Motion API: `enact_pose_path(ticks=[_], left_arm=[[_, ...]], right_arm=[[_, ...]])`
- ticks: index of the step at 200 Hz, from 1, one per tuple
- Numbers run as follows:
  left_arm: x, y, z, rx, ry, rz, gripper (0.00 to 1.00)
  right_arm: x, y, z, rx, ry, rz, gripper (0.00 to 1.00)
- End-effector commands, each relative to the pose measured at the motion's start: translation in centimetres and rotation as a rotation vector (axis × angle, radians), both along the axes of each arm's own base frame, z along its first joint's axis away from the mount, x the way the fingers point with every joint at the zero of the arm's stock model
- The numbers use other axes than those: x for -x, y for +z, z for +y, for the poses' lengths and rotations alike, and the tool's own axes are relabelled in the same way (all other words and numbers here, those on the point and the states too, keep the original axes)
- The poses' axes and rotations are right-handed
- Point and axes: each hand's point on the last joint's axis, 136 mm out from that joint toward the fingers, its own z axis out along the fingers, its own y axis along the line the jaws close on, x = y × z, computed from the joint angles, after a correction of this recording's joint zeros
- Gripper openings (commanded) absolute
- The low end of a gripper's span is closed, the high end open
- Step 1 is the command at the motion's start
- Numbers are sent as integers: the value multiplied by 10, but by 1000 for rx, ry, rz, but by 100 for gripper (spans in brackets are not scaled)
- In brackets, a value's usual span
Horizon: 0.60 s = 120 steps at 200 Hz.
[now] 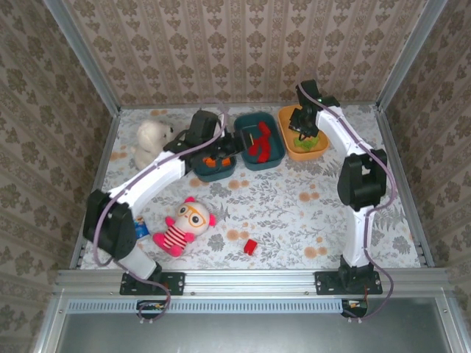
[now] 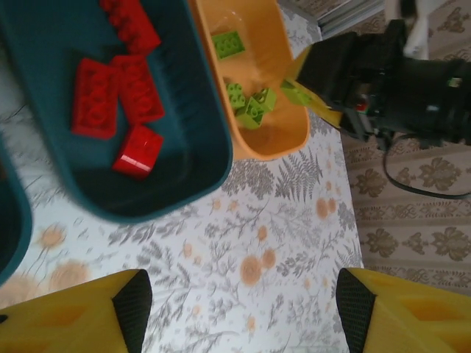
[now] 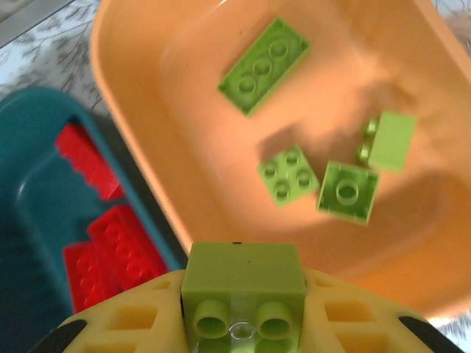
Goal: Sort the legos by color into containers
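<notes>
The right hand [image 3: 243, 334] is clamped on a lime-green lego [image 3: 243, 276] just above the orange container [image 3: 184, 169] beneath it — light, rigid, slick plastic, best pinched across its flat side walls, not the studs — while the left hand [image 2: 235, 305] hangs part-open, holding nothing.

Left teal bin [image 1: 218, 175] largely under the left arm [image 1: 158, 176], its orange bricks [image 1: 211, 162] barely discernible

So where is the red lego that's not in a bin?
Top view: the red lego lies near the front edge of the table, roughly mid-width, just right of the pink striped doll.
</notes>
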Motion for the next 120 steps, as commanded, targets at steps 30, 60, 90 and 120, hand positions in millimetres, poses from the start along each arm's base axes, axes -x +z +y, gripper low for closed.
enact_pose_path(ticks=[30,60,90,120], left_arm=[[-49,12,-40,53,-68,-53,70],[-64,5,-53,63,-74,-40,69],[-73,1,-61,67,-78,-28,69],[-76,-4,-65,64,-82,-17,69]], right_arm=[[-45,-28,-30,41,-43,-1,29],[-47,-48,-45,58,-87,50,29],[-47,-65,-52,77,-101,88,30],[-49,-79,-56,87,-100,122,30]])
